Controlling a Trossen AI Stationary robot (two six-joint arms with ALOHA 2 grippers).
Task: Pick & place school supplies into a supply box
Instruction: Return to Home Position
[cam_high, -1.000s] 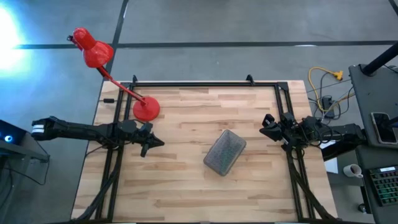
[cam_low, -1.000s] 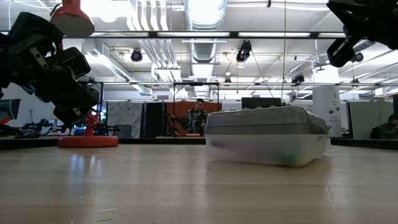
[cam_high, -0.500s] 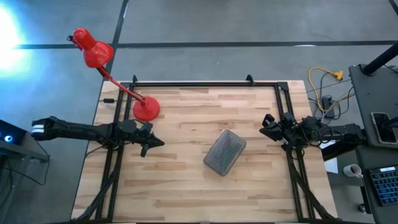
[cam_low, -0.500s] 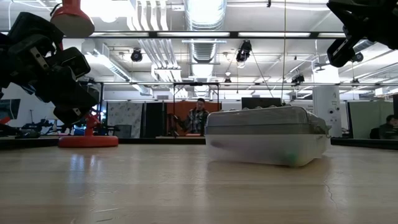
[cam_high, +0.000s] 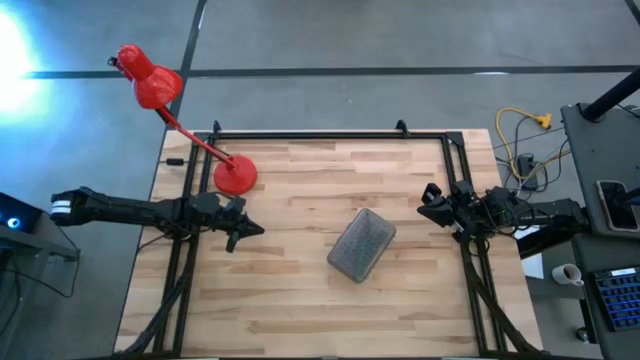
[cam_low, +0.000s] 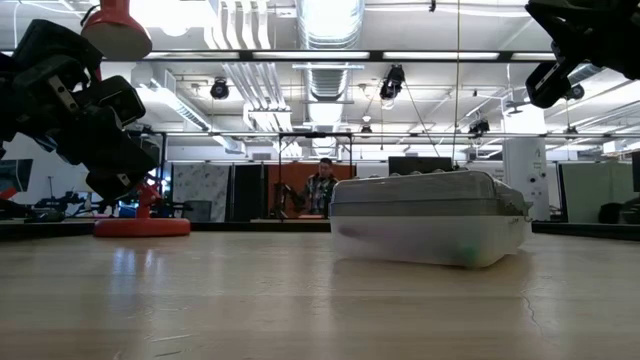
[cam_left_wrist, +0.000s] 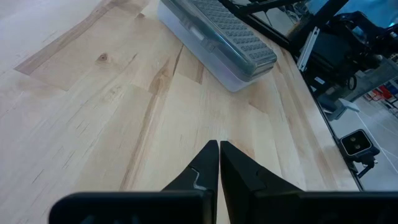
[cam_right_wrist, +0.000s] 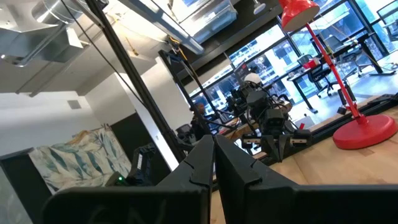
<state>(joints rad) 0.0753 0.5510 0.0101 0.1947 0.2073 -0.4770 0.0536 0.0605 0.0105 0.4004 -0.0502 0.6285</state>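
Note:
The supply box, clear plastic with a grey dotted lid, lies closed on its base in the middle of the wooden table; it also shows in the low view and the left wrist view. No pencils, pens or scissors show loose on the table. My left gripper is shut and empty, held above the table to the left of the box; its fingers meet in the left wrist view. My right gripper is shut and empty at the table's right edge, raised and pointing across the table.
A red desk lamp stands with its round base on the table's far left; its head hangs beyond the edge. Black frame rails run along the far and side edges. A person sits in the room behind.

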